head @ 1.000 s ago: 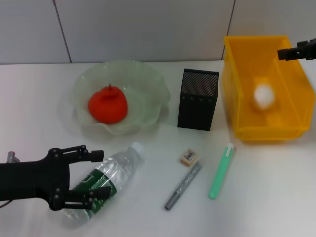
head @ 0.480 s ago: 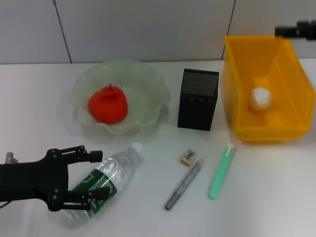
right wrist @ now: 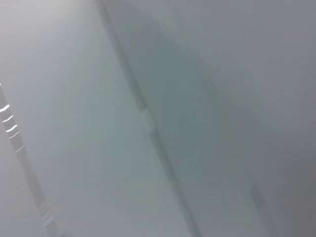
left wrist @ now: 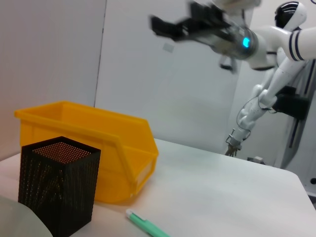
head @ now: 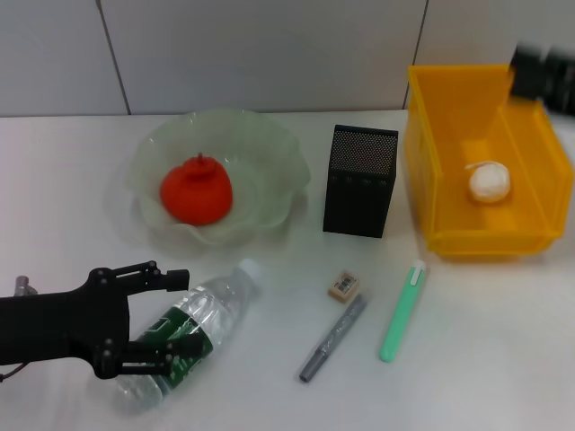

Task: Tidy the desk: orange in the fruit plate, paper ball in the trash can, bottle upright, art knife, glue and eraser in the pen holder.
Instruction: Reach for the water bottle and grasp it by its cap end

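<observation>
Left gripper (head: 171,316): lying low over the counter (head: 503,359), fingers wide open over the bottle (head: 193,332), which is lying on its side at the near left (same gap as half a second ago).
Orange (head: 197,190): sitting in the fruit plate (head: 269,144); this step is looking done.
Pen holder (head: 359,180): standing empty-looking mid-counter; eraser (head: 343,286), art knife (head: 332,338) and glue (head: 402,311) are lying in front of it, not yet stowed.
Paper ball (head: 490,182): now resting in the trash can (head: 431,162) after shifting inside it, so that step is finished.
Right gripper (head: 544,74): pulling away above the bin's far corner; cannot tell whether its fingers are apart.
Next: probably standing the bottle upright.
</observation>
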